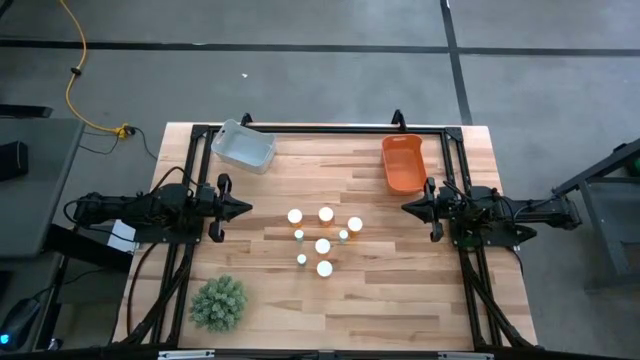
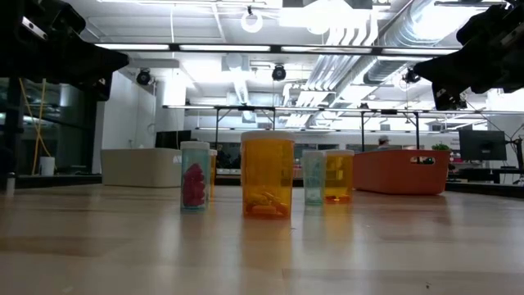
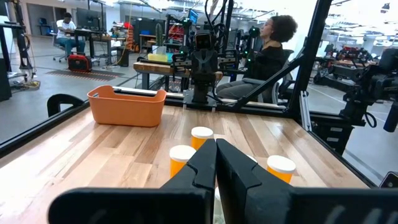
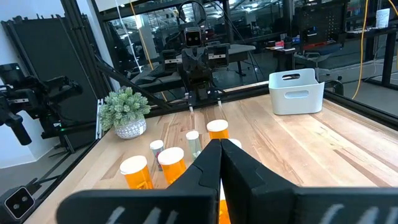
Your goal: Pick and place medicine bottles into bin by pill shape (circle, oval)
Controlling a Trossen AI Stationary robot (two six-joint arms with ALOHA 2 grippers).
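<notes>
Several amber pill bottles (image 1: 322, 243) with round white caps stand upright in a loose cluster at the table's middle; they also show in the low view (image 2: 267, 176), the left wrist view (image 3: 181, 159) and the right wrist view (image 4: 171, 165). My left gripper (image 1: 246, 208) is shut and empty at the table's left side, above the table and clear of the bottles. My right gripper (image 1: 405, 208) is shut and empty at the right side, facing the cluster.
A white bin (image 1: 243, 146) sits at the far left and an orange bin (image 1: 403, 163) at the far right. A green spiky plant ball (image 1: 218, 302) stands near the front left. A person (image 3: 273, 43) sits beyond the table's right side.
</notes>
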